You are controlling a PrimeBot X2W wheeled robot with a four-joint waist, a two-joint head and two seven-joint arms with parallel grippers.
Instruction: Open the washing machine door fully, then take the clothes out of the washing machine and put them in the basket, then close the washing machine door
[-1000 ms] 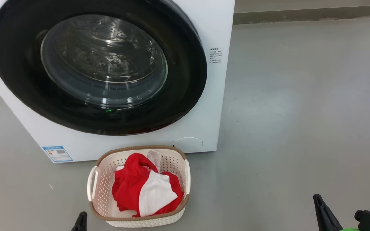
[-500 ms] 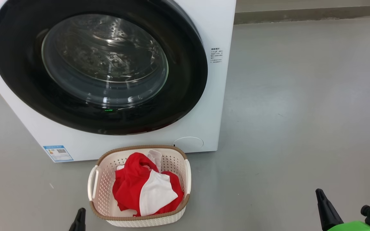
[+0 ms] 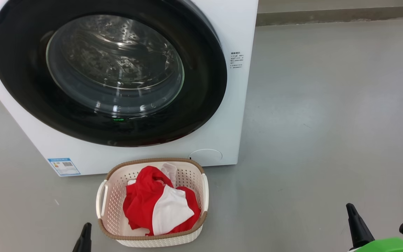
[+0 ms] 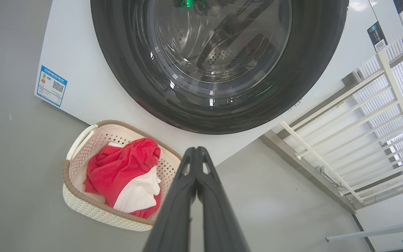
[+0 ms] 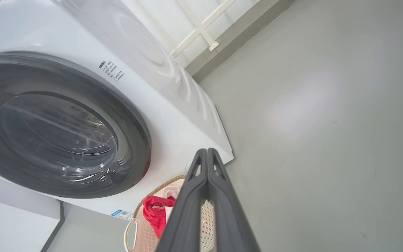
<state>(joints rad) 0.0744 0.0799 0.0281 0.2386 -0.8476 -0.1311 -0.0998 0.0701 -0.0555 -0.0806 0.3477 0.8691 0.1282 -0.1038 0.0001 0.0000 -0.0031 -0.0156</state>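
Note:
The washing machine [image 3: 236,35] stands white and boxy, and its black-rimmed round door [image 3: 108,71] lies flush against the front, glass window showing the steel drum. On the floor right in front sits the cream basket [image 3: 110,206] with red and white clothes [image 3: 159,206] piled inside. My left gripper [image 3: 84,234] pokes up at the bottom edge just left of the basket, shut with nothing in it, as the left wrist view shows [image 4: 196,154]. Far right, low over bare floor, my right gripper [image 3: 352,211] is shut and empty too [image 5: 206,154].
Grey floor [image 3: 327,122] stretches to the machine's right as far as a wall base at the back. A white slatted rail [image 4: 362,133] stands beside the machine in the left wrist view. A blue label [image 3: 63,166] marks the machine's lower left corner.
Both gripper tips have risen slightly in the head view. The picture has shifted a little right; door, basket and clothes stay as they were.

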